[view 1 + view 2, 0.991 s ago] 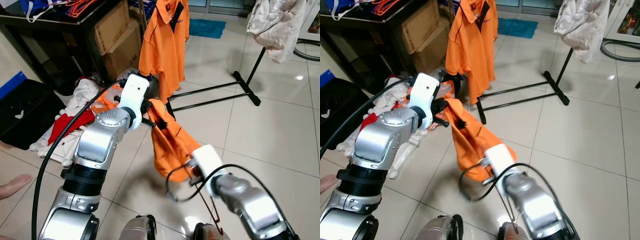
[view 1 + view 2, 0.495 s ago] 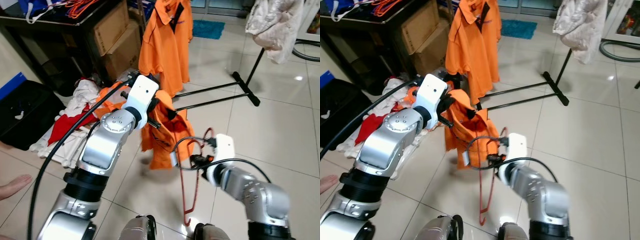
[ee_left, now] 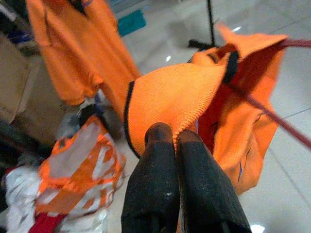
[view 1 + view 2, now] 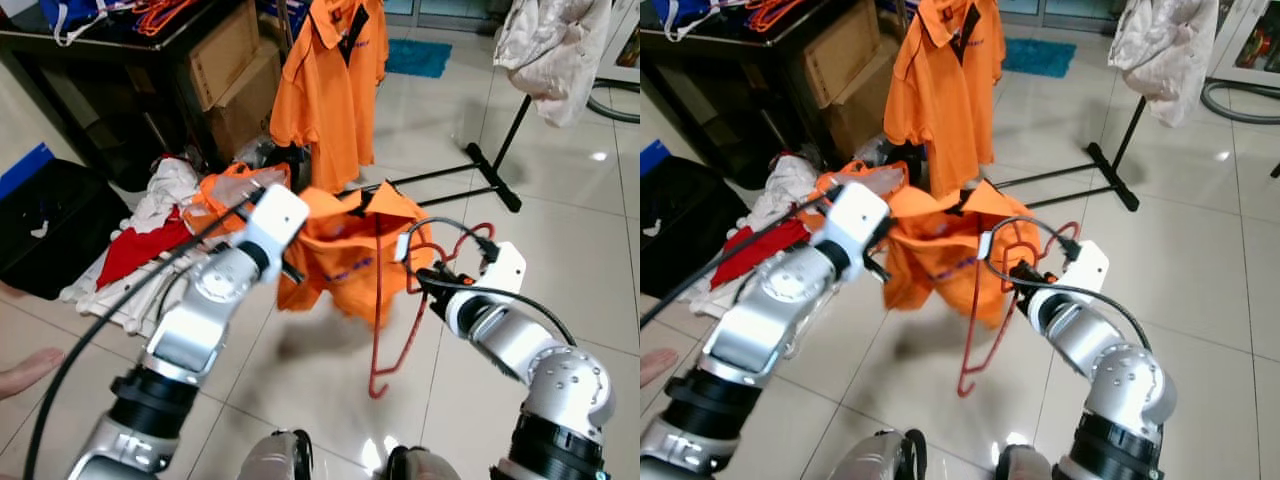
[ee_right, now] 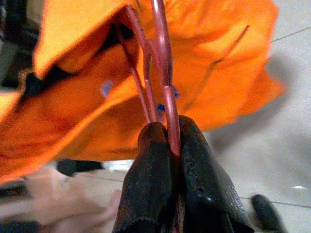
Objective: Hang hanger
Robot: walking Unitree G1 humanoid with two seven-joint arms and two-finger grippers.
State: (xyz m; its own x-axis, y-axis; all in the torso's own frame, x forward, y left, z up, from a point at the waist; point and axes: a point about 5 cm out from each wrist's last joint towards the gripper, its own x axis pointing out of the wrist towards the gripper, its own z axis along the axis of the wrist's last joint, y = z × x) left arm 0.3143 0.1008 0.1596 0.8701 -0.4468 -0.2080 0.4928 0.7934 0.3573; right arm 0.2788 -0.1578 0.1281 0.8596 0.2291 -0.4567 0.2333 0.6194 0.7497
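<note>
**Two robot hands hold an orange shirt and a red hanger above a tiled floor**

The left hand (image 3: 176, 141) is clenched on a fold of an orange polo shirt (image 4: 345, 255), its two black fingers pressed together on the fabric near a dark-trimmed edge. The shirt is stretched out in the air between the two arms, its dark collar opening turned upward. The right hand (image 5: 167, 133) is clenched on a red wire hanger (image 4: 392, 325); the wire runs between its fingers and up against the orange cloth. In the head views the hanger crosses in front of the shirt and its lower end hangs below the hem, above the floor.

The floor (image 4: 560, 260) is glossy, pale square tile with grey grout lines and bright reflections. Behind the held shirt a second orange polo shirt (image 4: 330, 90) hangs on a black garment rack (image 4: 480, 165), whose base bars lie across the tiles. A whitish cloth bundle (image 4: 550, 45) hangs at the rack's far end. Left of the rack, a heap of white, red and orange clothes (image 4: 160, 215) lies on the floor beside cardboard boxes (image 4: 235, 75) stacked under a dark table (image 4: 100, 40). A teal mat (image 4: 415, 57) lies farther back. A person's bare foot (image 4: 25, 370) rests on the tiles at the left edge.
</note>
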